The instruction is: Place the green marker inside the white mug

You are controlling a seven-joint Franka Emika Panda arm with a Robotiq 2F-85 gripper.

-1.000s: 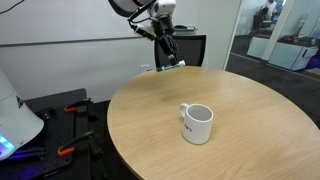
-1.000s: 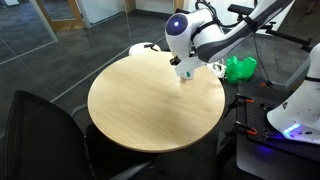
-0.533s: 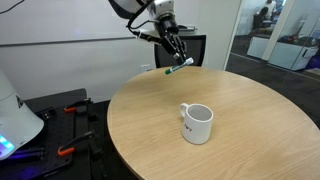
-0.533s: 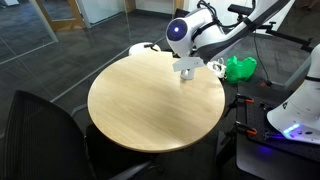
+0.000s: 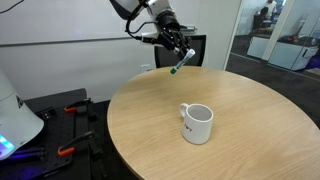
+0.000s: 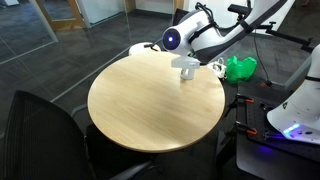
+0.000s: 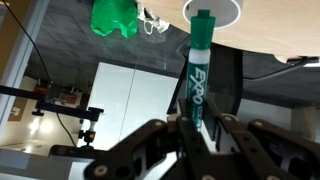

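Wrist view, hand [image 7: 197, 126] gripping green marker [image 7: 198, 62], long axis straight out from the grip, cap end outermost

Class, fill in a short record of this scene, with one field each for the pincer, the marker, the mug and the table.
pincer: shut on the marker, in the air over the table's far edge
green marker: held tilted, off the table, not in the mug
white mug: upright on the table, apart from the pincer
table: round, wood-coloured top
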